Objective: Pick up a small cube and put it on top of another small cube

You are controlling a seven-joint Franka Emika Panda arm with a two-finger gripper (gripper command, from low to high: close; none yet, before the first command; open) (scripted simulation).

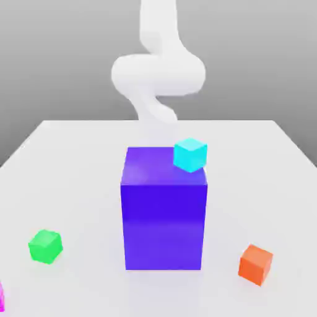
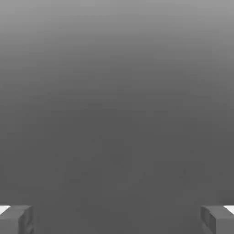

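A: Where did the small magenta cube [image 1: 1, 298] sit?

B: At the exterior view's lower left edge, on the white table [image 1: 74, 161], cut off by the frame. It lay nearer the camera than the green cube [image 1: 45, 246], not touching it.

A: And the gripper [image 2: 117, 219]?

B: Released. In the hand view its two fingertips [image 2: 16, 219] stood far apart with nothing between them, plain grey ahead.

A: Other objects logged?

B: A tall blue-purple block [image 1: 163, 213] stood mid-table. A cyan cube [image 1: 189, 154] showed at the block's upper corner on the exterior view's right; whether it rested on the block or behind it I could not tell. An orange cube [image 1: 256, 264] lay on the table to the exterior view's right of the block, apart from it. The white arm [image 1: 158, 74] rose behind the block.
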